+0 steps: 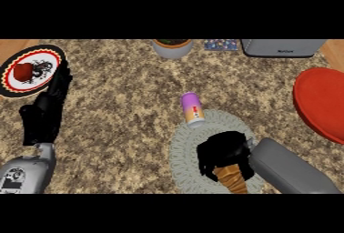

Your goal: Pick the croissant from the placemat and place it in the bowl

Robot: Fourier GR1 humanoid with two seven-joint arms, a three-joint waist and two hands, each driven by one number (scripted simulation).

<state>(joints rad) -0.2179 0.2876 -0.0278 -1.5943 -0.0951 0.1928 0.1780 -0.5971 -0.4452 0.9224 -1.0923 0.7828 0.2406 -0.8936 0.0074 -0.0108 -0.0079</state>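
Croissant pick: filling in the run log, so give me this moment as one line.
phase: grasp | right hand: curled on croissant, over placemat | left hand: idle, open | bowl: without croissant

Low in the frame, right of centre, the right hand curls over the croissant, whose brown tip pokes out below the fingers, on the round grey placemat. A purple-capped can lies at the placemat's upper edge. The red bowl sits at the right edge. At the left, the left hand rests with fingers straight, just below a patterned plate in the upper left corner. The counter is speckled brown.
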